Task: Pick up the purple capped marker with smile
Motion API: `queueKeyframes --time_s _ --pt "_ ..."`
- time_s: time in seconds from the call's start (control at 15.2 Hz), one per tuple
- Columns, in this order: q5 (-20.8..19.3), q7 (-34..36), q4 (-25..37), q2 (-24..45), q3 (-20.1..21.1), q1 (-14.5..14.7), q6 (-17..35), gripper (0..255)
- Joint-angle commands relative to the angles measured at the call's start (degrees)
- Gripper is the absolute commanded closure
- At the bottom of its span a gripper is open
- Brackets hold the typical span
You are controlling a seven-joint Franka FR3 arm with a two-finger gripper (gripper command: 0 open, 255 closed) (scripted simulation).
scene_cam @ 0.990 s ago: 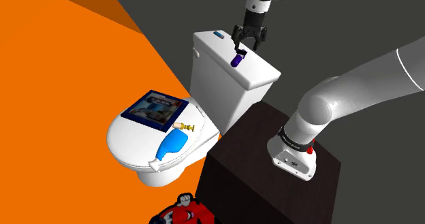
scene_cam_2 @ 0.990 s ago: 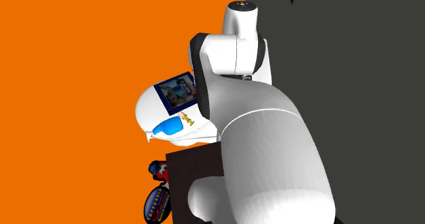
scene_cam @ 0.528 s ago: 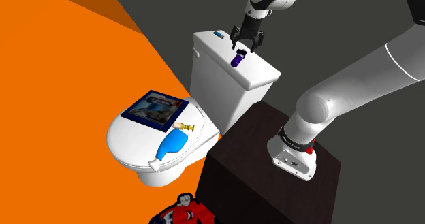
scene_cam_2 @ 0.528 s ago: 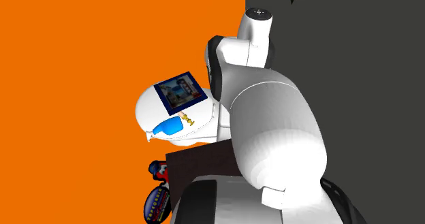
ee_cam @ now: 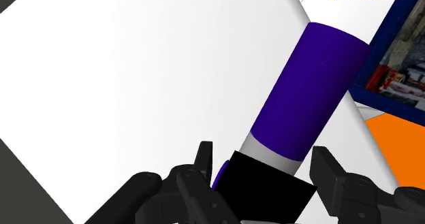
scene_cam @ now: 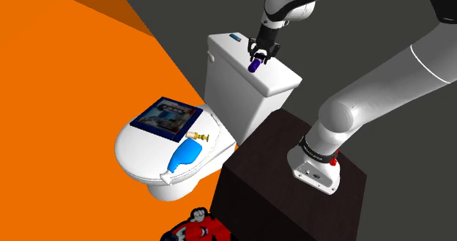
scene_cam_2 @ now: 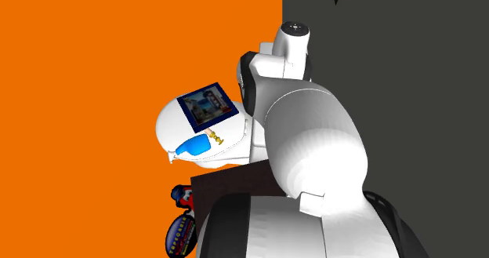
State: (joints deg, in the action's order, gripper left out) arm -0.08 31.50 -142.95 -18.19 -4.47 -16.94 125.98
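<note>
Nearest in the shoulder view is the dark stand (scene_cam: 256,184), pushed right up beside the toilet tank (scene_cam: 234,82), with the white arm's base on top of it. There's a red toy (scene_cam: 198,228) on the floor, well out in front of the tank, by the stand's near corner.

Next comes the closed toilet lid (scene_cam: 139,148), straight out from the tank's front. A blue bottle (scene_cam: 184,156) lies on it, the thing on the lid farthest from the tank. A little gold trinket (scene_cam: 201,136) lies between that bottle and the tank. A flat blue box (scene_cam: 165,117) with a picture on its face sits on the lid too, near the tank's front.

Now the good bit: the purple capped marker (ee_cam: 310,93) is lying on the tank's white top, towards the stand end. It has a purple cap, a pale band and a black barrel. The pincer (ee_cam: 265,160) is down on it, and its black fingers (ee_cam: 203,163) sit either side of the barrel. That finger has a small gap to the barrel, so I'd say the pincer is parted and not clamped.

At the tank top's other end there's a small teal thing (scene_cam: 235,36), well apart from the marker. Beyond the tank it's just orange floor (scene_cam: 73,93) and a dark grey wall (scene_cam: 183,5).
</note>
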Motion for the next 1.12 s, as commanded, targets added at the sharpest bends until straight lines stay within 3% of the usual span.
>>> queueKeyframes --time_s 0.0,0.53,1.06 --pt "0.02 0.05 -0.03 0.07 0.04 0.03 0.11 255" --pt "0.00 -0.04 -0.06 0.07 -0.03 -0.02 0.14 255" --pt "-0.16 0.22 3.97 -2.64 0.15 -0.06 -6.60 255"
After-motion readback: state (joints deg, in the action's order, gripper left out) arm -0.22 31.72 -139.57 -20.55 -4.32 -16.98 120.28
